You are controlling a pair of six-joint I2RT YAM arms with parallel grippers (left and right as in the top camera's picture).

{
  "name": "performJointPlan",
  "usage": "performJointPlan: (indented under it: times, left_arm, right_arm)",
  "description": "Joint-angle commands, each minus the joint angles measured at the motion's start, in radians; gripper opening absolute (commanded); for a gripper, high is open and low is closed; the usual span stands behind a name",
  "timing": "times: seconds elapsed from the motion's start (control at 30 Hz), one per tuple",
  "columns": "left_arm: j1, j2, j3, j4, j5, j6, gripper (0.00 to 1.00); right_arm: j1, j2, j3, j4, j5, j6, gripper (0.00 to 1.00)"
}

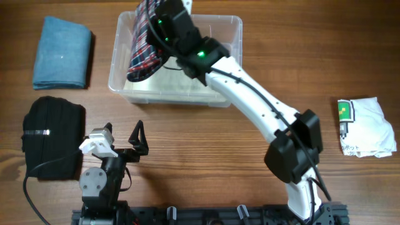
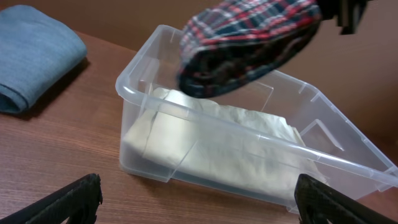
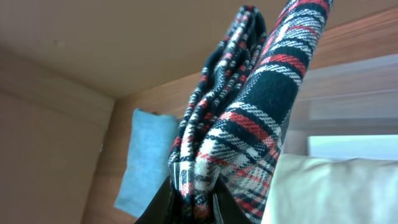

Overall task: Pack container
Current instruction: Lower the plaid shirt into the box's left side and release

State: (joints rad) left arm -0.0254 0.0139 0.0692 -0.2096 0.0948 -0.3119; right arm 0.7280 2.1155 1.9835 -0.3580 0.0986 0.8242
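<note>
The clear plastic container stands at the back middle of the table and holds a folded cream cloth. It also shows in the left wrist view with the cream cloth inside. My right gripper is shut on a folded plaid cloth in red, black and white, held above the container's left half. The plaid cloth hangs over the bin in the left wrist view. My left gripper is open and empty, held above the near left of the table.
A folded blue cloth lies at the back left, also in the left wrist view. A folded black garment lies at the near left. A white printed cloth lies at the right.
</note>
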Motion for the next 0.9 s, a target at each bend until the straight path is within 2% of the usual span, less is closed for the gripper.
performJointPlan:
  times: [0.0,0.63,0.67,0.7,0.73,0.8,0.87]
  left_arm:
    - [-0.005,-0.008,-0.006,0.003,-0.006,0.016,1.00]
    - [-0.005,-0.008,-0.006,0.003,-0.006,0.016,1.00]
    - [-0.005,-0.008,-0.006,0.003,-0.006,0.016,1.00]
    - [-0.005,-0.008,-0.006,0.003,-0.006,0.016,1.00]
    - [-0.005,-0.008,-0.006,0.003,-0.006,0.016,1.00]
    - [-0.005,-0.008,-0.006,0.003,-0.006,0.016,1.00]
    - [-0.005,-0.008,-0.006,0.003,-0.006,0.016,1.00]
  right_arm:
    - [0.036,0.035,0.005,0.073,0.014,0.016,0.04]
    - [0.072,0.153,0.005,0.102,0.014,0.013,0.05]
    - [0.072,0.153,0.005,0.096,0.014,0.014,0.26]
    - [0.072,0.153,0.005,0.096,0.014,0.013,0.56]
    - [0.072,0.153,0.005,0.096,0.012,0.013,0.72]
    - [0.072,0.153,0.005,0.096,-0.010,0.012,0.85]
    - [0.072,0.153,0.005,0.097,-0.029,0.001,0.91]
